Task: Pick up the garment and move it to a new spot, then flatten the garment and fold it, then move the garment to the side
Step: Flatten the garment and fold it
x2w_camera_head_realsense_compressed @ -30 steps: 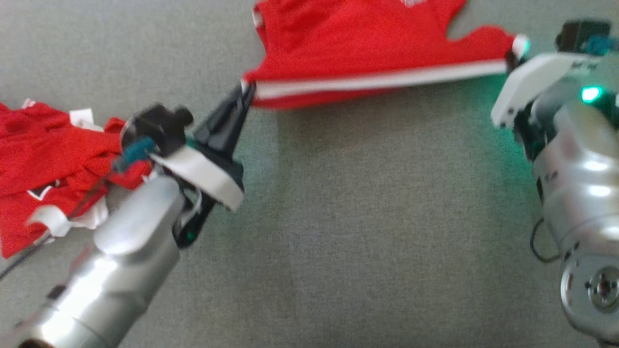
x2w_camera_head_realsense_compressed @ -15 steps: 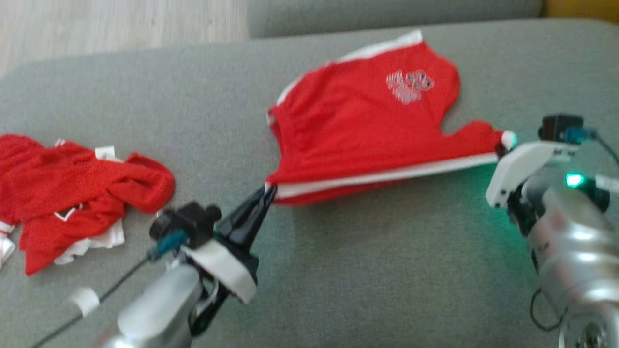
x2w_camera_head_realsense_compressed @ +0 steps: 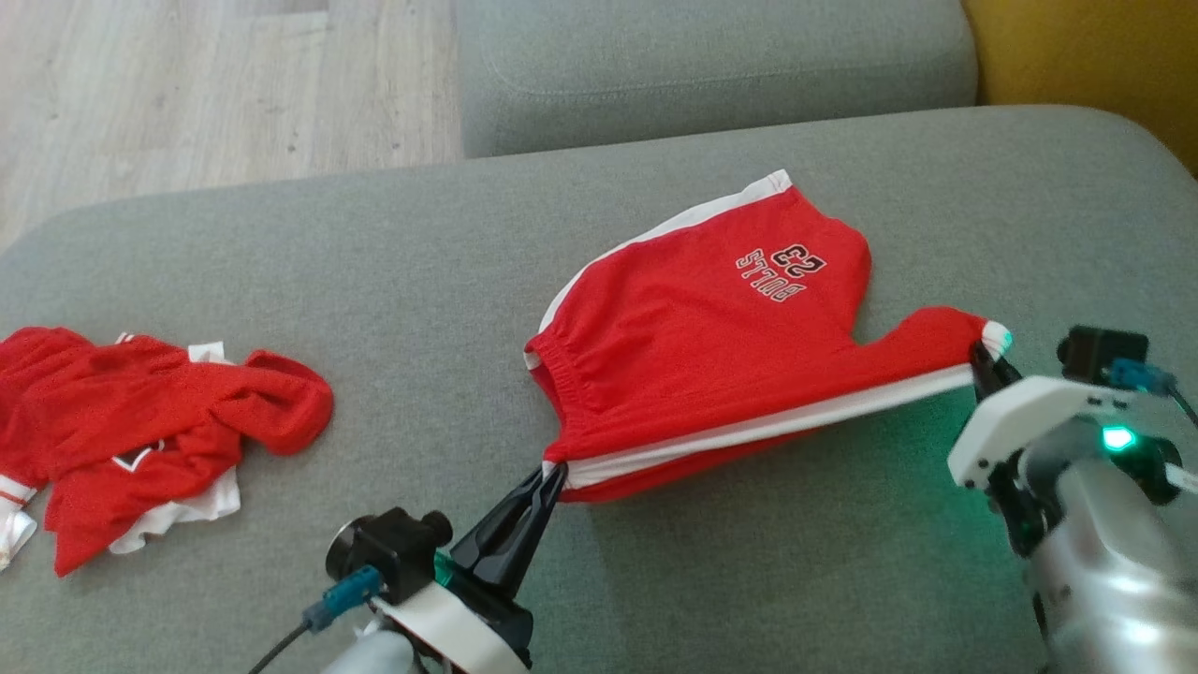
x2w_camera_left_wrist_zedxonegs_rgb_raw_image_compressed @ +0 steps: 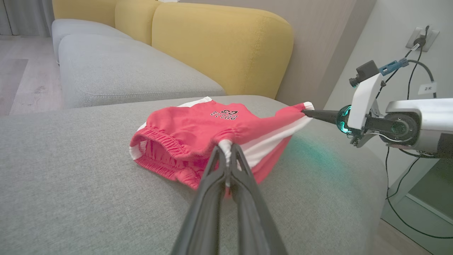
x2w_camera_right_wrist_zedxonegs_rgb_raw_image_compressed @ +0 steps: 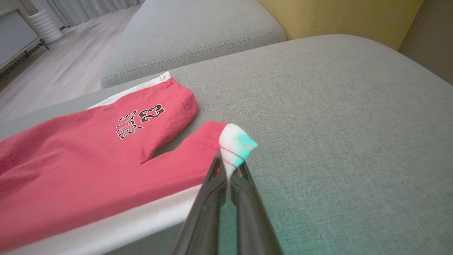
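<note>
The garment (x2w_camera_head_realsense_compressed: 711,346) is a pair of red shorts with white side stripes and a black number print, lying on the grey sofa seat (x2w_camera_head_realsense_compressed: 393,281). My left gripper (x2w_camera_head_realsense_compressed: 554,471) is shut on the waistband corner at the near white stripe (x2w_camera_left_wrist_zedxonegs_rgb_raw_image_compressed: 225,144). My right gripper (x2w_camera_head_realsense_compressed: 980,357) is shut on the leg hem corner at the other end of that stripe (x2w_camera_right_wrist_zedxonegs_rgb_raw_image_compressed: 231,156). The near edge is stretched taut between both grippers and lifted a little off the cushion, while the far half of the garment (x2w_camera_right_wrist_zedxonegs_rgb_raw_image_compressed: 88,141) rests flat.
A second crumpled red and white garment (x2w_camera_head_realsense_compressed: 140,421) lies at the left of the seat. A further grey cushion (x2w_camera_head_realsense_compressed: 711,65) sits behind, yellow backrests (x2w_camera_left_wrist_zedxonegs_rgb_raw_image_compressed: 219,46) to the right, wooden floor (x2w_camera_head_realsense_compressed: 187,84) beyond. Cables hang by the wall (x2w_camera_left_wrist_zedxonegs_rgb_raw_image_compressed: 407,198).
The head camera has tilted up, so the whole scene sits lower in view. Both grippers still hold the stretched edge of the shorts, which have come nearer along the seat.
</note>
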Robot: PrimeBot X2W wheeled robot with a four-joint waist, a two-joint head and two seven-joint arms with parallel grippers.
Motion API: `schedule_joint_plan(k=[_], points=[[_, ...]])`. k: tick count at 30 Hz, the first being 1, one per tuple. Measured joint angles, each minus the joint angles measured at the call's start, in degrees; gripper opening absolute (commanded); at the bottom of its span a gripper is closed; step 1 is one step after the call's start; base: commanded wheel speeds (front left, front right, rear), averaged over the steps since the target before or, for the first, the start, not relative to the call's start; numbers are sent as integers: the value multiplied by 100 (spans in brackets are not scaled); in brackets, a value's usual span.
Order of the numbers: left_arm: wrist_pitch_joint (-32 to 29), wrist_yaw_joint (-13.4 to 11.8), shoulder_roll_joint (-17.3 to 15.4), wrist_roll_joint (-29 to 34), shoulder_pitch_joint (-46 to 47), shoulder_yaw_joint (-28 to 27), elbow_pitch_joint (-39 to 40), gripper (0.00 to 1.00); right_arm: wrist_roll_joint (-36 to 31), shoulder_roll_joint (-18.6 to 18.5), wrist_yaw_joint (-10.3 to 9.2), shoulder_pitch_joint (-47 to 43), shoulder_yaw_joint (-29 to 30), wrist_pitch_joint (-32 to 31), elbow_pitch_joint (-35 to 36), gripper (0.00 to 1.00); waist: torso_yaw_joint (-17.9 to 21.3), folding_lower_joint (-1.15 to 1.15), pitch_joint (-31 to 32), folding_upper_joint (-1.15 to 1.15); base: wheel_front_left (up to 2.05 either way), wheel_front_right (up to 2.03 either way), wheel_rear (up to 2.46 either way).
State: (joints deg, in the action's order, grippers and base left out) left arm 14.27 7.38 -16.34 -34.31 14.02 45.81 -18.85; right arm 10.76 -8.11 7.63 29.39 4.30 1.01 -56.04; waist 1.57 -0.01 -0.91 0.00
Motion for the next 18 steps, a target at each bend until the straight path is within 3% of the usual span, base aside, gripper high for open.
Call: schedule_joint_plan(k=[4,5,12,18], points=[[1,-14,35,19,2,-112,63,0,154,-44,0,-580,18,-466,1167,0,13,1,-104,0,0,0,0],[1,-14,35,19,2,-112,63,0,154,-44,0,-580,18,-466,1167,0,13,1,-104,0,0,0,0],[1,-12,85,19,582,-278,51,0,-48,11,0,-848,434,-1445,3077,0,-3,1,-489,0,0,0,0],[1,-2,85,18,1245,-321,-218,0,-517,180,0,-651,539,-2142,3651,0,-65,2,-899,0,0,0,0]])
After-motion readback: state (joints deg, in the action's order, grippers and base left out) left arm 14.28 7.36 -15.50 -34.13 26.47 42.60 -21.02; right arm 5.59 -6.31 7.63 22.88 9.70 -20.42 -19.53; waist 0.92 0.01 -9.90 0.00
